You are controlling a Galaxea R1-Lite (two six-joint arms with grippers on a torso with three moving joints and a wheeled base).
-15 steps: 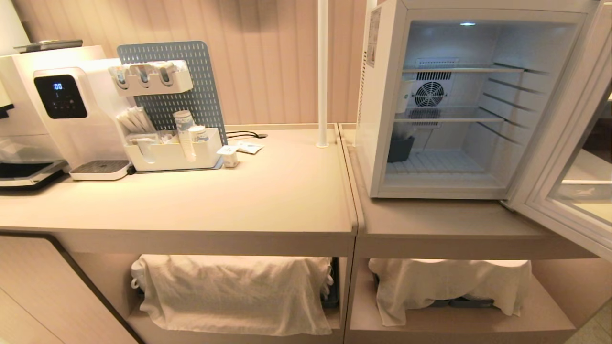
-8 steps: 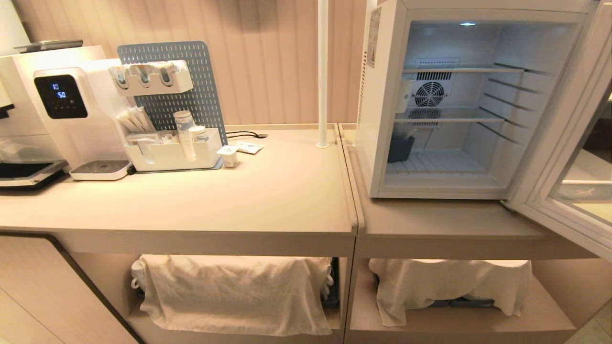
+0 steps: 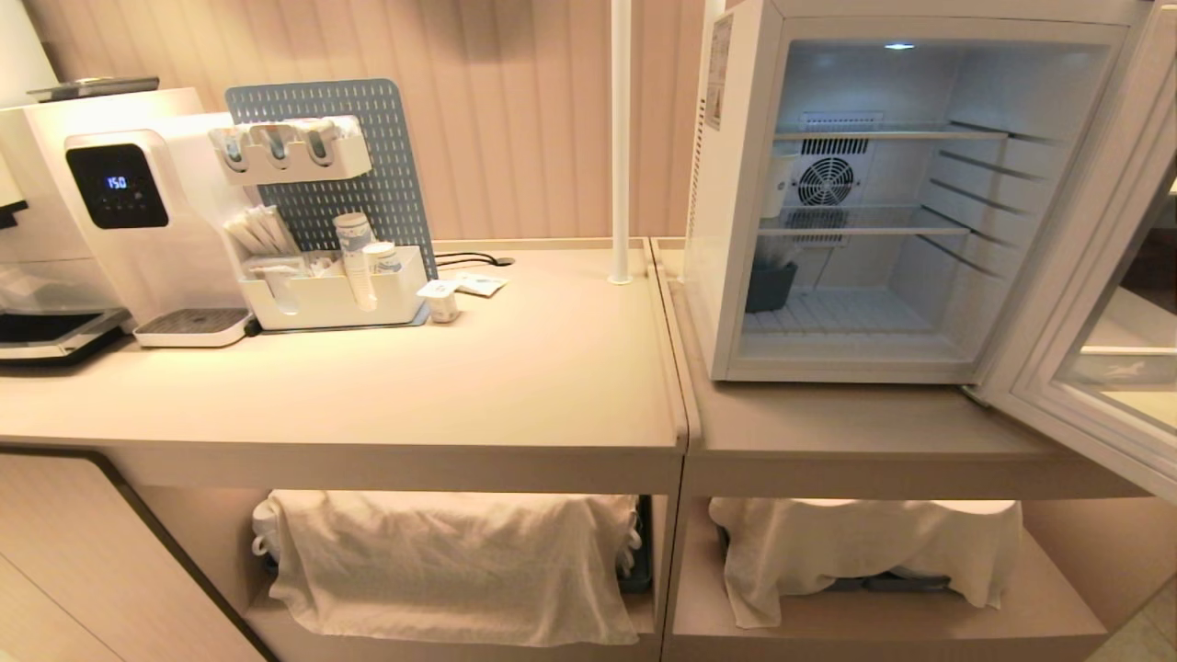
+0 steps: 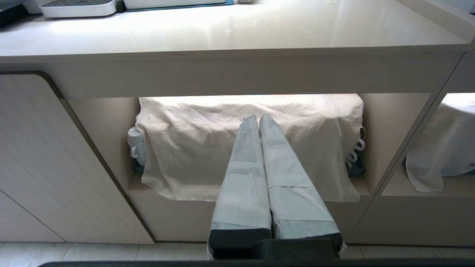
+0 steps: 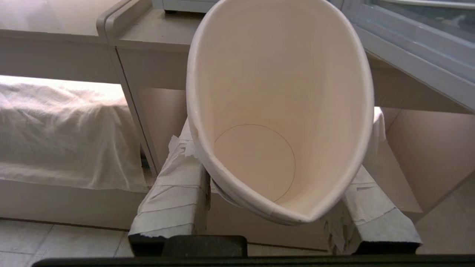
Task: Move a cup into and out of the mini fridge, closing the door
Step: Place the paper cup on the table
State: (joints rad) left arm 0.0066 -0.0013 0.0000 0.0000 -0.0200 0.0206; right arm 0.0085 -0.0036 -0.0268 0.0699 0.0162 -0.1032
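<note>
The cup (image 5: pixel 282 111), white paper and empty, fills the right wrist view with its mouth toward the camera. My right gripper (image 5: pixel 274 144) is shut on it; taped fingers (image 5: pixel 174 193) press both sides and squeeze the rim oval. The cup hangs below counter height, in front of the shelf under the mini fridge (image 3: pixel 736 184). The fridge stands lit, its door (image 3: pixel 1085 303) swung wide to the right. My left gripper (image 4: pixel 258 118) is shut and empty, low before the cloth-covered shelf. Neither arm shows in the head view.
A water dispenser (image 3: pixel 115 202) and a white organiser (image 3: pixel 331 294) with stacked cups stand at the counter's back left; a creamer tub (image 3: pixel 442 301) sits beside them. White cloths (image 3: pixel 451 561) drape the lower shelves. A dark bin (image 3: pixel 769 287) is inside the fridge, bottom left.
Only the number on the dispenser's display has changed; nothing else in the head view has moved.
</note>
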